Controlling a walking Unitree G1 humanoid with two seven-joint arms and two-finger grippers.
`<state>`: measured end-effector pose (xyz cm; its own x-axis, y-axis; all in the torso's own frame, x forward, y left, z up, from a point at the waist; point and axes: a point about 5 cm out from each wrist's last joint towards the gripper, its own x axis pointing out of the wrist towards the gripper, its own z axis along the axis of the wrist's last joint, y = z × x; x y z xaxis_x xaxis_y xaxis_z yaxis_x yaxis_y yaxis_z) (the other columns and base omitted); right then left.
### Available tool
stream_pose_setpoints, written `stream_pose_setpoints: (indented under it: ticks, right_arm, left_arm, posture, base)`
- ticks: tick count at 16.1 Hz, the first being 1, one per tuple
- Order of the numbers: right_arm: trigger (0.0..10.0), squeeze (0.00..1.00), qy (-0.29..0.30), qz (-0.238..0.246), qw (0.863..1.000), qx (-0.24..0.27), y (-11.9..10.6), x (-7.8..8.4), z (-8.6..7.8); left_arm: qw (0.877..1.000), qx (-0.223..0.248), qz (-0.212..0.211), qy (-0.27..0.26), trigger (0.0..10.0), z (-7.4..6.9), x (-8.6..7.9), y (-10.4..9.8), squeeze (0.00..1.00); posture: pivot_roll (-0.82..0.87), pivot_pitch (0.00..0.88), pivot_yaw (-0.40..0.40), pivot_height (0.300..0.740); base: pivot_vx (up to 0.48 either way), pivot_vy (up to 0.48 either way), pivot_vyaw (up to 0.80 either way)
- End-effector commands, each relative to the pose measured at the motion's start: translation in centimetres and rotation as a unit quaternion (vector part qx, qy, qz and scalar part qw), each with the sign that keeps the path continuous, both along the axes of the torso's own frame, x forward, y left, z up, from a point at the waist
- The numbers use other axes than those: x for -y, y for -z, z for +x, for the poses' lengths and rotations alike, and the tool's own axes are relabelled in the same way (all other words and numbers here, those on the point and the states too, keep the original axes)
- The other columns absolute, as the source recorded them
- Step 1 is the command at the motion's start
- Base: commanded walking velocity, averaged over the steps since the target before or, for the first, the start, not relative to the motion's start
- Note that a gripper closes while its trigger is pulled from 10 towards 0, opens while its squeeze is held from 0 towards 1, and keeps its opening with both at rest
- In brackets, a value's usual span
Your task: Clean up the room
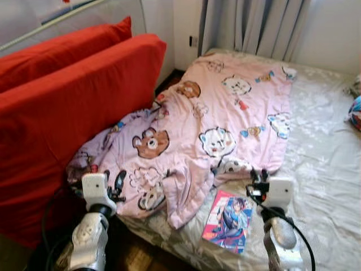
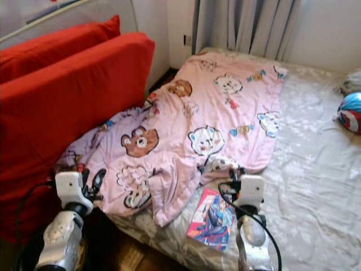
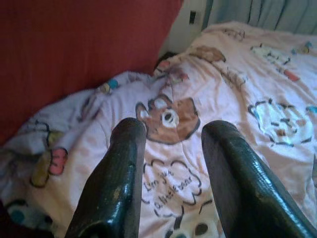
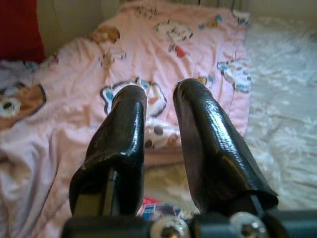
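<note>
You see that the room is not yet tidy, as far as I judge. The pink cartoon-print quilt (image 1: 214,124) lies crumpled across the middle of the head views, one corner hanging over the bed's near edge at lower centre. A colourful illustrated comic book (image 1: 228,221) lies flat on the pale floral bedsheet (image 1: 321,158), just beside that corner, at lower centre-right. A round blue and red ball (image 2: 352,112) rests at the right edge of the frame.

Your left gripper (image 1: 114,183) hovers at lower left, released, its jaws apart and holding nothing, near the quilt's hanging edge. Your right gripper (image 1: 259,179) stands at lower right, near the book, fingers (image 4: 126,134) a little apart with nothing between them.

For moving, notice the large red fabric cushions (image 1: 79,107) filling the upper left; they stand close beside the left arm. The open sheet at the right half gives free room. The bed edge runs along the bottom, with dark wooden floor (image 1: 132,257) below.
</note>
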<state>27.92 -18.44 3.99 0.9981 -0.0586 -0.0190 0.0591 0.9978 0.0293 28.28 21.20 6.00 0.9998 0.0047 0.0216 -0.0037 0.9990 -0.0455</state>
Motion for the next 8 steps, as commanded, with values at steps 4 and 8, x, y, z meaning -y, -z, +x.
stream_pose_setpoints:
  ticks: [4, 8]
  right_arm:
    - [10.0, 0.0, 0.005, 0.009, 1.0, -0.006, -0.2, 0.2, -0.3]
    - [10.0, 1.0, -0.005, 0.008, 1.0, -0.017, -0.1, 0.2, -0.3]
  left_arm:
    - [1.0, 0.0, -0.011, 0.028, 10.0, 0.6, 1.0, -0.8, 0.0]
    - [0.999, -0.003, -0.014, 0.037, 10.0, 0.4, 1.7, -0.8, 0.0]
  posture:
    - [-0.02, 0.024, 0.011, 0.74]
    - [-0.02, 0.0, -0.001, 0.74]
  base:
    - [0.0, 0.0, 0.0]
    - [0.0, 0.0, 0.0]
